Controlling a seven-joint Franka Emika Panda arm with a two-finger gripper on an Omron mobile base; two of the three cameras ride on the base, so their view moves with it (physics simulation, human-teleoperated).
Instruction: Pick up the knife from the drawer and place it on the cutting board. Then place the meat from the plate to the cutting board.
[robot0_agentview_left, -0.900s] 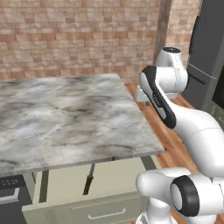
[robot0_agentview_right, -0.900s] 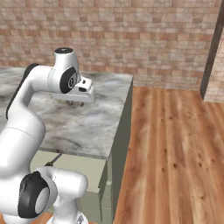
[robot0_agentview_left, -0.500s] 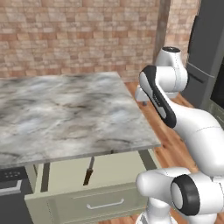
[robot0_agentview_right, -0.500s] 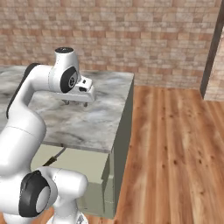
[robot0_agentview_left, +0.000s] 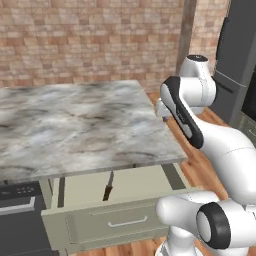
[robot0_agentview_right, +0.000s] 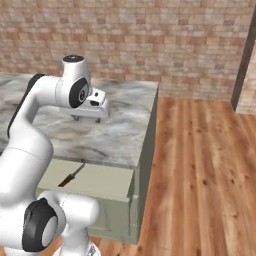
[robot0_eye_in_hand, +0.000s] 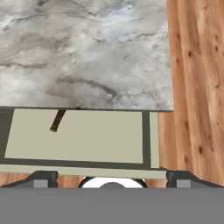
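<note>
The pale green drawer (robot0_agentview_left: 110, 222) stands pulled out under the marble counter. The dark knife (robot0_agentview_left: 107, 186) lies inside it near the back, its blade partly tucked under the counter edge. From the right base view the knife (robot0_agentview_right: 71, 175) shows on the drawer (robot0_agentview_right: 100, 182) floor. My gripper (robot0_agentview_right: 86, 119) hovers above the counter's right end, pointing down, open and holding nothing. In the hand view the gripper (robot0_eye_in_hand: 111, 178) has its fingertips (robot0_eye_in_hand: 41, 178) far apart, with the knife (robot0_eye_in_hand: 57, 120) in the drawer (robot0_eye_in_hand: 87, 135) ahead. The cutting board, meat and plate are out of view.
The marble counter (robot0_agentview_left: 75, 130) overhangs the drawer's rear. A black oven front (robot0_agentview_left: 20, 220) sits left of the drawer. Wooden floor (robot0_agentview_right: 200, 175) spreads to the right, a brick wall (robot0_agentview_right: 165, 45) stands behind, and a dark tall appliance (robot0_agentview_left: 240, 60) is at the far right.
The whole picture has shifted a little upward, so the camera has moved; more of the open drawer shows. The arm keeps its pose above the counter.
</note>
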